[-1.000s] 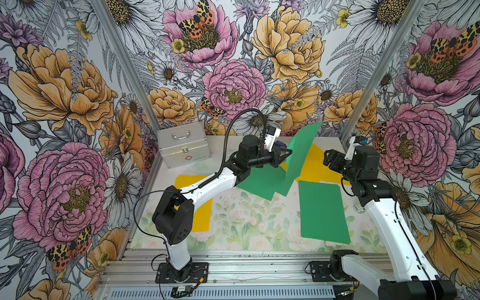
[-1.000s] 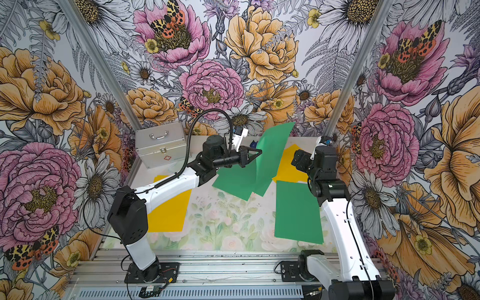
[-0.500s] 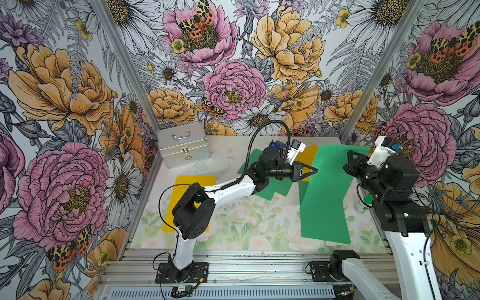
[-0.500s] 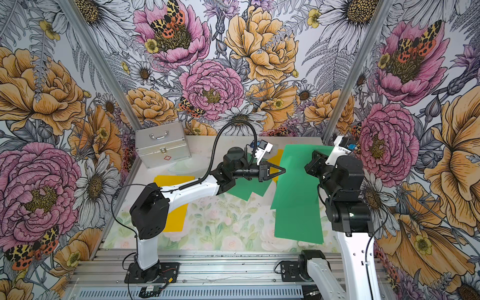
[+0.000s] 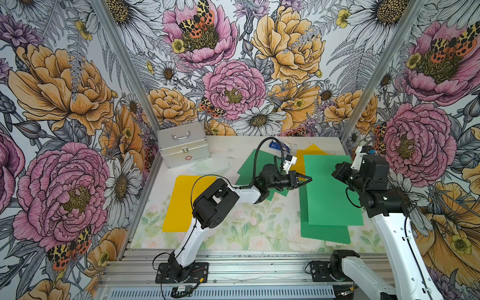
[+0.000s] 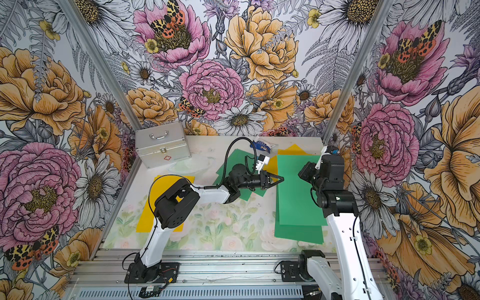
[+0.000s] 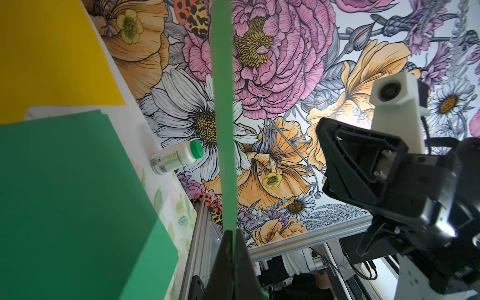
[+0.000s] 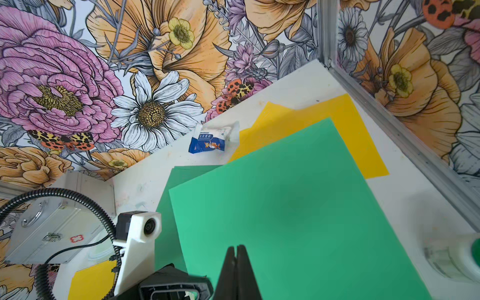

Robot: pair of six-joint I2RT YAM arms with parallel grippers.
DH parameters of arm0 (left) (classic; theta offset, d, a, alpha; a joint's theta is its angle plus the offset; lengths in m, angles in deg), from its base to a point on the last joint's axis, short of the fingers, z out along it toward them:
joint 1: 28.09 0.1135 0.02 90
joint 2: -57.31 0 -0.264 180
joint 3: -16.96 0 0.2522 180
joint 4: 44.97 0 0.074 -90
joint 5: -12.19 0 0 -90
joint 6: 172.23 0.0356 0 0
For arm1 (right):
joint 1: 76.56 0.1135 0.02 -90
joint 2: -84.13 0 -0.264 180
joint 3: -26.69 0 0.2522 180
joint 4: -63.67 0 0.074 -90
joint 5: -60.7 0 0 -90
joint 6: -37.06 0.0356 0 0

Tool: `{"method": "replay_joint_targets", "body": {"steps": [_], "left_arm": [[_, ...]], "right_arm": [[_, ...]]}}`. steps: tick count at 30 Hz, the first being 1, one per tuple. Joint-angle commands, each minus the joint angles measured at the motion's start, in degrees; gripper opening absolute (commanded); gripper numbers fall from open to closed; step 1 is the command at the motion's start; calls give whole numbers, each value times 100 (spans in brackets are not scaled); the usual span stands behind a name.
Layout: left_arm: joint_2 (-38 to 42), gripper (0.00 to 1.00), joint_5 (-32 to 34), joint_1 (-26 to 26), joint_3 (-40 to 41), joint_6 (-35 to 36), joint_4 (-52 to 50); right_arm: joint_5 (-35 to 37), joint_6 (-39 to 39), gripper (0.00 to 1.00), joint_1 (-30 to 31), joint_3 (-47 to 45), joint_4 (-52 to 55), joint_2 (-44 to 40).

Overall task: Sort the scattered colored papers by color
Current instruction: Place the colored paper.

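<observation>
Clamping an edge of the upper green sheet (image 5: 332, 197) in the left gripper (image 5: 309, 179), over a second green sheet (image 5: 324, 233) at desk (image 5: 233, 228) right; holding the right gripper (image 8: 235, 249) closed and empty alongside

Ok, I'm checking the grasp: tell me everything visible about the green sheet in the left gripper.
The green sheet is a large, plain, thin rectangle, paper-like and uncreased. The left gripper, shut, pinches one long edge. It spreads almost flat above a second green sheet and part of a yellow sheet, on the robot's right.
</observation>
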Motion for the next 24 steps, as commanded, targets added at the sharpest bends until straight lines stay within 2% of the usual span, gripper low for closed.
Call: {"method": "replay_joint_targets", "body": {"steps": [1, 4, 16, 24], "left_arm": [[-241, 0, -11, 45, -243, 4, -634], [-703, 0, -240, 7, -461, -196, -736], [-1368, 0, -93, 5, -845, 303, -2003], [-1427, 0, -253, 14, -1467, 992, -2989]], "right_arm": [[-10, 90, 0, -35, -234, -80, 301], [-117, 108, 0, -42, -553, -280, 526], [-749, 244, 0, -80, -1535, -1314, 1541], [-251, 191, 0, -99, -1861, -1513, 1943]]}}
